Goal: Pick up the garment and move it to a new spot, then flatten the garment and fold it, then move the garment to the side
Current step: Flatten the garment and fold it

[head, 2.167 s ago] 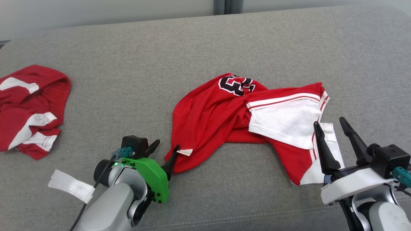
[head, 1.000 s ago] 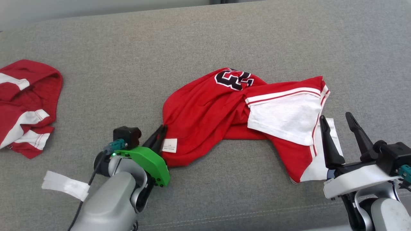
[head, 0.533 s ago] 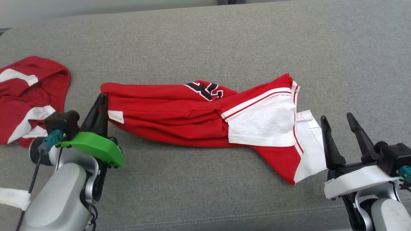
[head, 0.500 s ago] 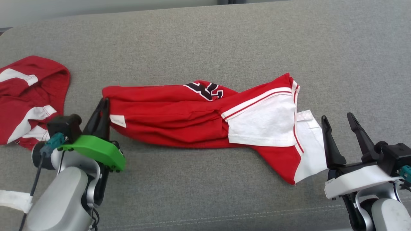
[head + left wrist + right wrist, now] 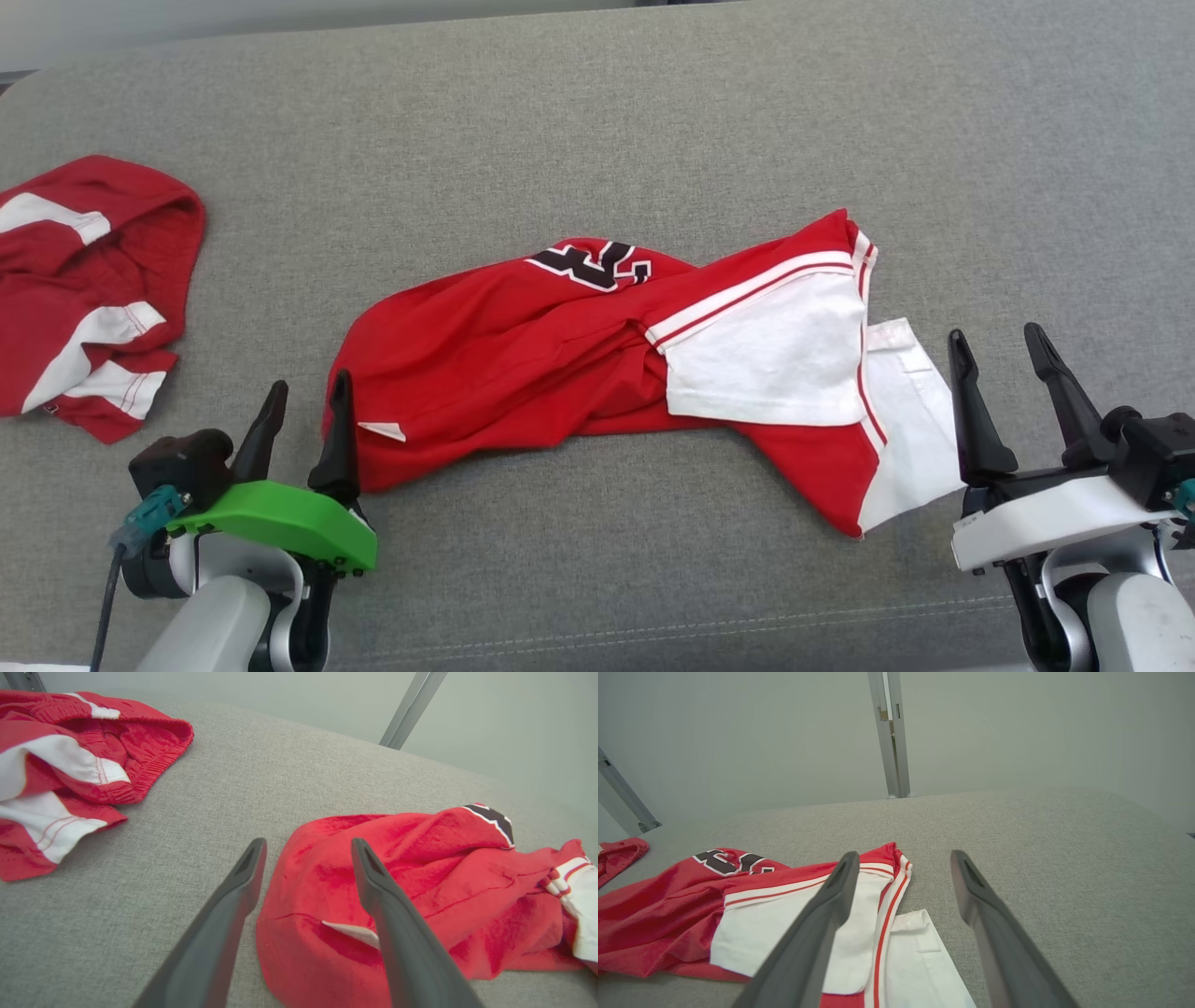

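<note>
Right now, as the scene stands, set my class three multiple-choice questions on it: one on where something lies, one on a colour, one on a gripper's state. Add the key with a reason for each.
1. Where does the second red-and-white garment lie on the grey cushion?
A. At the far left, apart from the jersey
B. Piled on the jersey
C. Hanging off the right edge

2. What colour is the cover mounted behind the left gripper?
A. Blue
B. Green
C. Yellow

3. How do the left gripper's jaws stand?
A. Shut on the jersey
B. Shut, pinching the cushion
C. Open, gripping nothing

Key: 1 A, since bare cushion separates the two garments. 2 B, since the head view shows a bright green cover. 3 C, since the left wrist view shows the fingers spread apart over the jersey's loose edge.
</note>
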Available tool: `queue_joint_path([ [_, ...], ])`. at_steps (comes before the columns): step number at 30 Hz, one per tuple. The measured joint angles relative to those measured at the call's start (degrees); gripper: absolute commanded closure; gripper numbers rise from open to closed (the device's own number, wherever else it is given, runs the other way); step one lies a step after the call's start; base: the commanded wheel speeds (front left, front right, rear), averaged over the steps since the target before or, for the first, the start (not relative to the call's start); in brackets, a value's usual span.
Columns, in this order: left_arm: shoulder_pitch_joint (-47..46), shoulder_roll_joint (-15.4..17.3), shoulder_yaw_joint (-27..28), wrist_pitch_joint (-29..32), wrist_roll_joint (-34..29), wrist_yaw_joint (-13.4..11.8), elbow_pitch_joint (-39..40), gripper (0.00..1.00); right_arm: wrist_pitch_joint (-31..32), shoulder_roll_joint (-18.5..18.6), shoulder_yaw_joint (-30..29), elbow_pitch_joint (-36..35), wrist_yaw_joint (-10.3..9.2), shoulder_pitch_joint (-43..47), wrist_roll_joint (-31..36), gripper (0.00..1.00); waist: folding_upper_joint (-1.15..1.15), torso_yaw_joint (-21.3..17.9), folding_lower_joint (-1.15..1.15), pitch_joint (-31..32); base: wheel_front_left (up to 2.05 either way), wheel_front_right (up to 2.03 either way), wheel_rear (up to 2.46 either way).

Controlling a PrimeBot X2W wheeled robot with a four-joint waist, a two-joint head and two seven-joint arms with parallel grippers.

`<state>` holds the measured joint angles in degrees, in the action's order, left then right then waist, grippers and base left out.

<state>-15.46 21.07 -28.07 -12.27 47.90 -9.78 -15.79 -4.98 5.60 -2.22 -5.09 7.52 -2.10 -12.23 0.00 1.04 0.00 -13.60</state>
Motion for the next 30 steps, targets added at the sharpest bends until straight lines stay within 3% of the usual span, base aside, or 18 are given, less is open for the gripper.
queue_joint_path([
  [13, -0.26, 1.55, 7.69, -2.55, -6.68, -3.34, 10.91, 0.0, -1.21, -0.49, -0.08, 1.33, 0.0, -1.74, 0.48, 0.0, 0.0, 0.88, 0.0, 3.15, 0.0, 0.0, 0.0],
  [23, 5.36, -0.02, 11.79, -2.77, -16.37, -3.18, 15.06, 0.0, -2.02, -0.48, 2.0, 3.28, 0.0, -1.32, 1.97, 0.0, 0.0, 0.75, 0.0, 6.64, 0.0, 0.0, 0.0],
  [30, 10.43, -2.43, 13.22, -2.77, -19.96, -0.83, 16.3, 0.0, -2.44, -0.88, 2.83, 4.06, 0.0, 1.43, 2.04, 0.0, 0.0, 1.11, 0.0, 8.81, 0.0, 0.0, 0.0],
])
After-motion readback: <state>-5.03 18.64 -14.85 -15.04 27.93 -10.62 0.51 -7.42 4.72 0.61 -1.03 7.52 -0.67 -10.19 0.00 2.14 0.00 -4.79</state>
